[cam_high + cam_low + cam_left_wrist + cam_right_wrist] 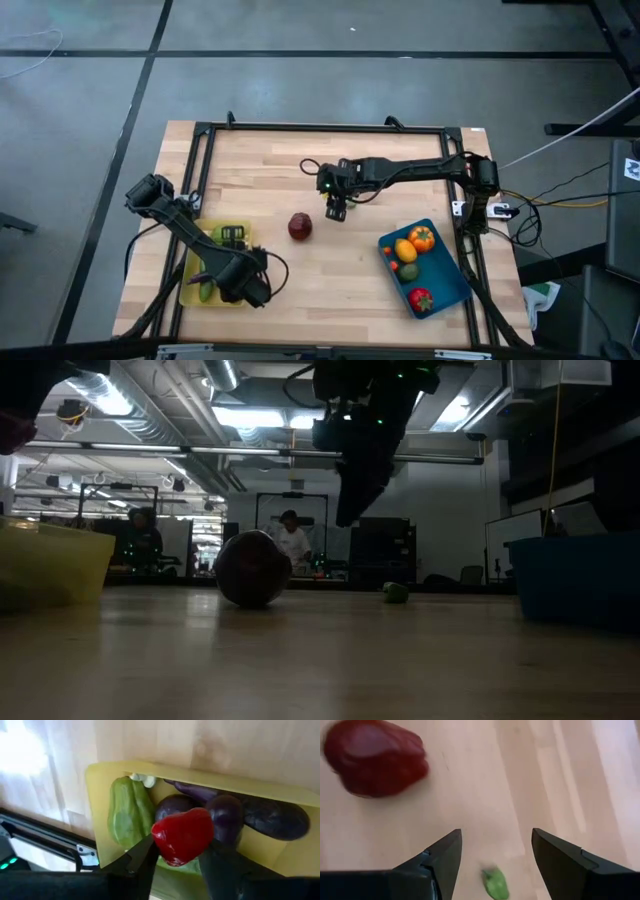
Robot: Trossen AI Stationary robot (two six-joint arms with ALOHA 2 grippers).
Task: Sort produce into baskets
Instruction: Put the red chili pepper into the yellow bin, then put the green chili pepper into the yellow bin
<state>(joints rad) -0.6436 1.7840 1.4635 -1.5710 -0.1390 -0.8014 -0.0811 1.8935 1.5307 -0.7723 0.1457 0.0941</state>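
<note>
Two pieces are loose on the tabletop, by my count: a dark red apple [300,227] near the middle and a small green piece [495,883] just beyond it, toward the far edge. Everything else I can see is already binned.

I have the left gripper [176,854] hanging over the yellow tray [187,292] near the front-left corner, its jaws pinching a red pepper [183,835]. Below it the tray holds a green pepper [129,810] and several eggplants [272,816], crowded together. The red pepper is not yet released, so that drop is still to do.

My right gripper [496,851] hovers above the bare wood just past the apple, toward the far edge, jaws spread and holding nothing. The green piece lies directly beneath it on the table, the apple off to one side. In the low view this arm hangs well clear of the surface, so a descent is needed before any grasp.

Over at the front-right corner the blue tray [451,297] holds an orange [404,250], an orange pepper [422,238], red pieces [421,299] and what looks like an avocado [409,272].

I judge the sort nearly finished: one release on the left, then two picks remain for the centre. Which tray the green piece belongs in I cannot tell, since it is too small to identify.
</note>
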